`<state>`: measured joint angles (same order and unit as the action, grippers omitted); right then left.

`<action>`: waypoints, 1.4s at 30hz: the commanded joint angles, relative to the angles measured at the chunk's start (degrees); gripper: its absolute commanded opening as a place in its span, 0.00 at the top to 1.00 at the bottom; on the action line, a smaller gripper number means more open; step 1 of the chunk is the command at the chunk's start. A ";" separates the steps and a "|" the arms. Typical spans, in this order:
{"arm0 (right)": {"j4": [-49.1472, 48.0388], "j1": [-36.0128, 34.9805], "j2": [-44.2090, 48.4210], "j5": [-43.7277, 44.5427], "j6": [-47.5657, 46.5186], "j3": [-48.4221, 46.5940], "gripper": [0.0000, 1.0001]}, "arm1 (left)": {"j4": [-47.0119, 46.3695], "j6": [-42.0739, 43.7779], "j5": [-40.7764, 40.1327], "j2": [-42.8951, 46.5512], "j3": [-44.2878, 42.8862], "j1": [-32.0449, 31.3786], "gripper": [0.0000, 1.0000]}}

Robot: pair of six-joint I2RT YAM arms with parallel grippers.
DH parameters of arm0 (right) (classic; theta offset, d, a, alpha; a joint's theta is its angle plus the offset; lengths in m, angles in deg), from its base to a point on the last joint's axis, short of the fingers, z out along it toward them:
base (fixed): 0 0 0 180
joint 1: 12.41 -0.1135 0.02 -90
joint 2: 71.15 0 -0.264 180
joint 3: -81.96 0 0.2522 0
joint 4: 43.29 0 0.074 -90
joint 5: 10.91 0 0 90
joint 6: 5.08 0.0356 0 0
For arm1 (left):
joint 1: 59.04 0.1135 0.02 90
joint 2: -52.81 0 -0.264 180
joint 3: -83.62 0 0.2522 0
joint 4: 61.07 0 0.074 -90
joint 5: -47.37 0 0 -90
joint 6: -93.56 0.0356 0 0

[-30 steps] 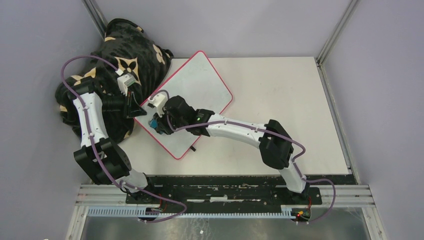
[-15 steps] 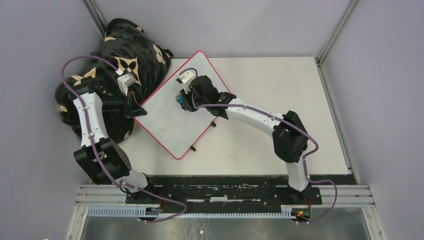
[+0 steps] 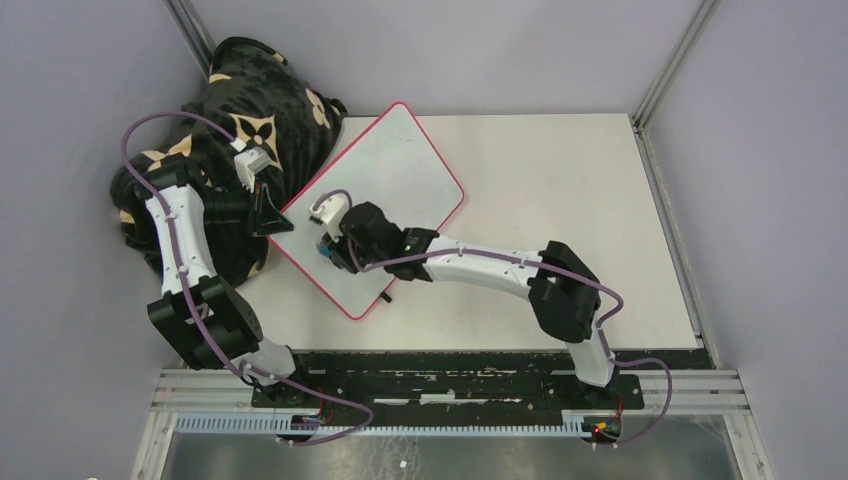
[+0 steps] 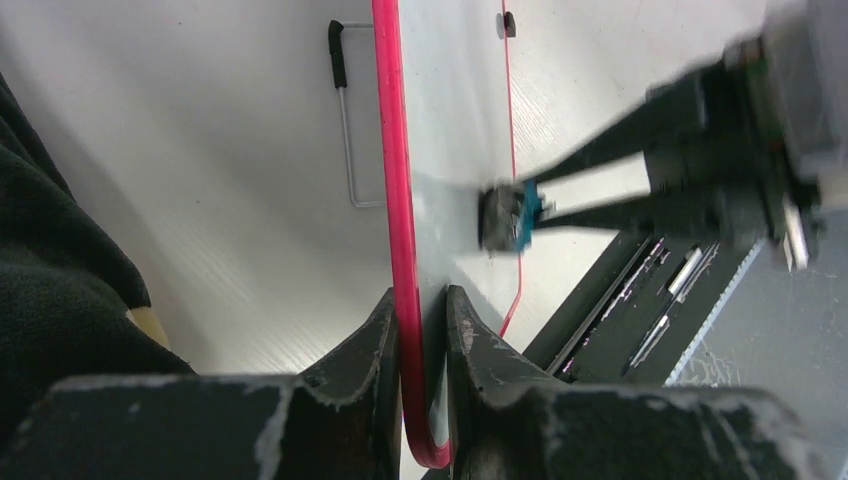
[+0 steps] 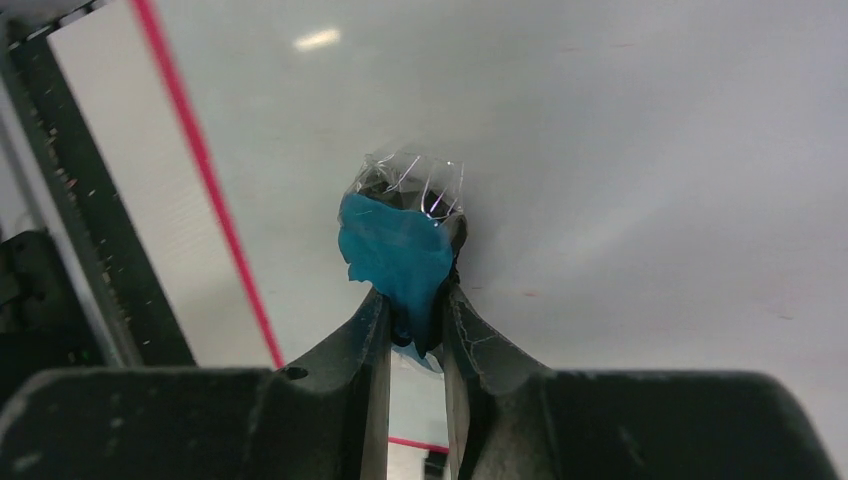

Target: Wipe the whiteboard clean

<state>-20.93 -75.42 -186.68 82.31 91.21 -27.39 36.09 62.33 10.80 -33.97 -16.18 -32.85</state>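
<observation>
Whiteboard (image 3: 400, 165) white, red-rimmed, left fingers (image 4: 352, 372) pinching its rim, right fingers (image 5: 356, 362) pinching blue eraser (image 5: 393, 258)

Robotics lab cell, grey partition walls (image 3: 80, 60), aluminium frame posts (image 3: 673, 62), bolted base rail (image 3: 690, 392)

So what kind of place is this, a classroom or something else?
Probably a robot lab test cell: plain grey panel walls in aluminium framing enclose a white tabletop, and two white-and-black robot arms are bolted to a black base plate at its edge.

Blanket (image 3: 255, 95) beside whiteboard (image 3: 400, 160) — tabletop (image 3: 560, 190) free rightward
</observation>
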 commanded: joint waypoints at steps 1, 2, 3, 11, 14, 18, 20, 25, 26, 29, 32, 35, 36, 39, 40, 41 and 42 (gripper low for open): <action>-2.14 -2.99 -2.08 -3.74 1.98 -0.95 0.99 | 0.39 5.13 -5.79 -0.12 0.55 -1.09 0.97; -2.27 -3.34 -2.26 -4.08 2.29 -1.18 0.99 | 0.44 5.13 -5.79 -0.13 0.45 -1.06 0.97; -2.30 -3.69 -2.39 -4.25 2.35 -1.50 0.99 | 0.44 5.06 -5.79 -0.27 0.40 -1.08 0.97; -2.27 -2.82 -3.41 0.05 2.21 -1.05 0.99 | 0.44 4.87 -5.84 -0.54 0.30 -1.09 0.97; -3.21 -0.44 -2.03 1.28 2.44 0.92 0.99 | 0.41 4.95 -6.05 -0.45 0.35 -1.11 0.97; -3.67 5.01 0.00 2.38 2.13 3.20 0.99 | 0.41 5.00 -5.98 -0.43 0.35 -1.11 0.97; -3.65 7.87 0.96 2.68 1.51 3.98 0.99 | 0.39 4.92 -5.97 -0.47 0.35 -1.07 0.97; -3.30 14.91 1.79 3.30 -0.79 4.39 0.99 | 0.41 4.87 -5.88 -0.60 0.31 -1.09 0.97; -3.21 16.28 1.75 3.59 -1.38 4.22 0.99 | 0.37 4.79 -5.88 -0.60 0.29 -1.06 0.97; -2.43 20.63 1.47 3.58 -2.35 3.07 0.99 | 0.36 4.83 -6.21 -0.54 0.29 -1.11 0.97; -1.84 25.02 1.42 3.48 -2.57 2.21 0.99 | 0.43 4.72 -6.15 -0.52 0.17 -1.13 0.97; -1.49 27.94 2.00 3.26 -2.67 2.05 0.99 | 0.38 4.61 -6.18 -0.49 0.17 -1.14 0.97; -1.30 28.59 2.24 3.29 -2.97 2.03 0.99 | 0.39 4.61 -6.23 -0.43 0.25 -1.09 0.97; -0.72 30.11 3.22 3.95 -3.01 2.46 0.99 | 0.36 4.56 -6.16 -0.50 0.13 -1.08 0.97; -0.84 30.69 3.85 4.14 -2.63 2.87 0.99 | 0.38 4.47 -6.07 -0.54 -0.02 -1.07 0.97; -0.78 31.18 4.61 4.38 -2.31 3.43 0.99 | 0.37 4.37 -6.01 -0.59 -0.11 -1.17 0.97; -0.60 31.66 5.64 4.79 -2.01 3.95 0.99 | 0.38 4.23 -5.97 -0.60 -0.17 -1.13 0.97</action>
<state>-20.69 -43.72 -184.56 84.41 89.53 -23.59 35.98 62.30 11.65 -34.67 -16.33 -33.17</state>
